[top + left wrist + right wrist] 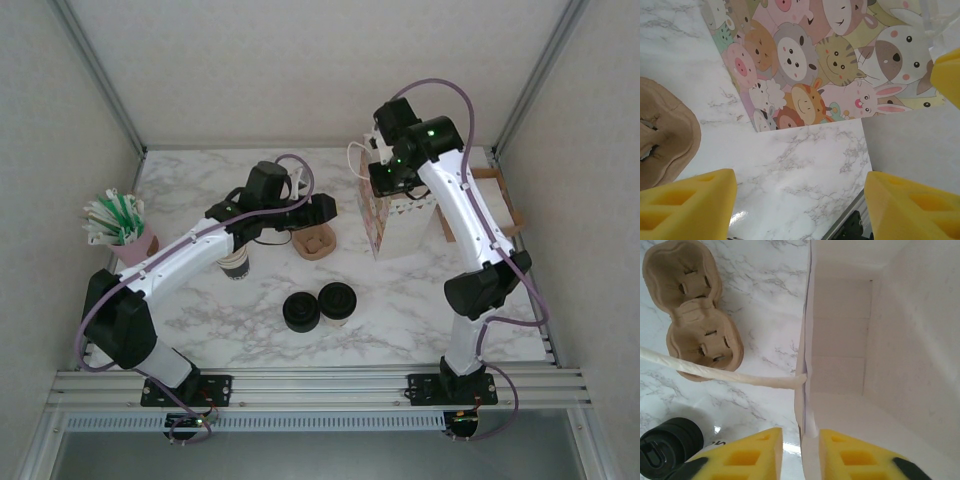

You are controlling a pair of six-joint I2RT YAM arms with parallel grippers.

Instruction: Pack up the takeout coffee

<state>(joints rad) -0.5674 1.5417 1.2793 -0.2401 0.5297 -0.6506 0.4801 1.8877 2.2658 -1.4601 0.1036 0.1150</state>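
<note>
1. While hanging over the counter (400,320), my left claw (800,200) is spread wide and empty.
2. Takeout coffee (336,301) stands mid-counter, lid up, long axis vertical, just beside the lid pile (301,313).
3. My right claw (801,440) is narrowly parted astride the paper bag (890,340) wall.

Bright, even, diffuse light falls from above; the top view is sharp throughout, with only faint, soft-edged shadows on the table (400,330) beneath the left arm (190,255); a green lamp (432,130) glows on the right arm (460,210). In the left wrist view the left fingers (690,205) are soft and out of focus, while the print on the bag (805,65) is crisp; a white patch of glare lies on the marble near the bottom edge; the top right corner washes out. In the right wrist view the right fingers (752,455) blur likewise; the bag's inside is pale, close to overexposed; a small glare spot sits low on the left of the table.
</note>
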